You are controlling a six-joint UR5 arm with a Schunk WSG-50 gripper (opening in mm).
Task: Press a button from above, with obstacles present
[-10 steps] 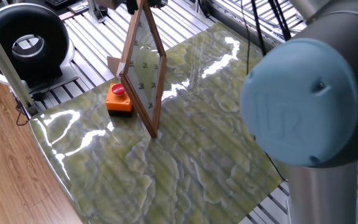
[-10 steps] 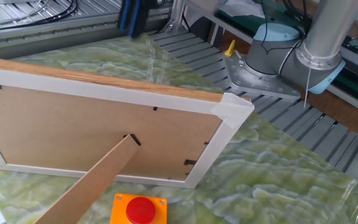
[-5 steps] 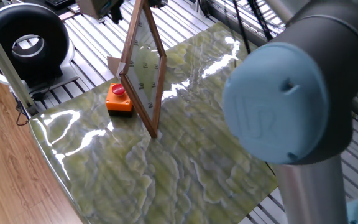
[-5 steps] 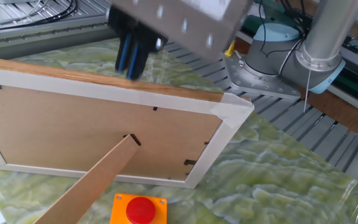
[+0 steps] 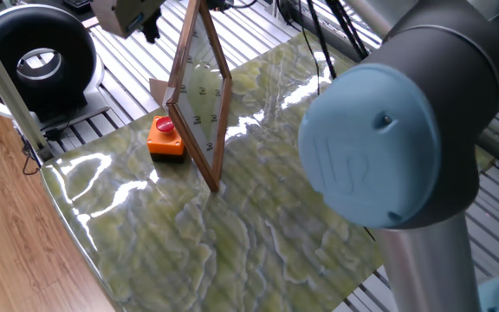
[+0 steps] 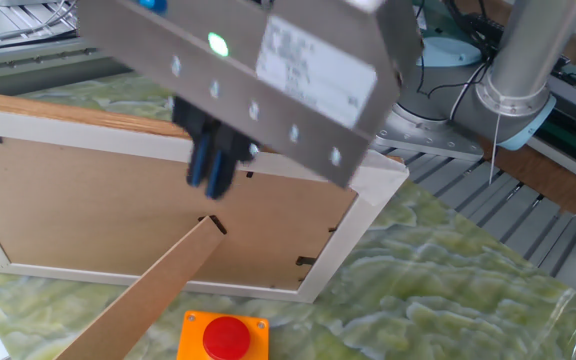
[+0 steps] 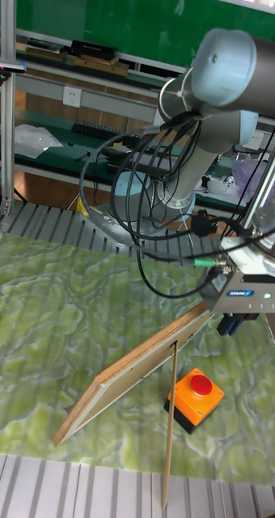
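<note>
The button (image 6: 226, 337) is a red cap on an orange box (image 5: 166, 141), which stands on the marbled green table just behind the obstacle. The obstacle (image 5: 199, 91) is a tall wood-framed panel; it leans on a prop leg (image 6: 138, 310), with its brown back (image 6: 118, 220) facing the button. My gripper (image 6: 211, 183) hangs over the panel's upper edge, above the button and off to one side of it. Its dark blue fingertips (image 7: 232, 325) sit together with nothing between them. In the tall fixed view the button (image 7: 201, 384) lies below and left of my gripper.
A round black device (image 5: 37, 59) sits off the table's far corner on the slatted metal bench. The arm's base (image 6: 423, 120) and cables stand behind the table. The large elbow joint (image 5: 388, 147) blocks the right of one fixed view.
My gripper has travelled across the top edge of the panel toward the button's side and come lower. The button and the panel have not moved.
</note>
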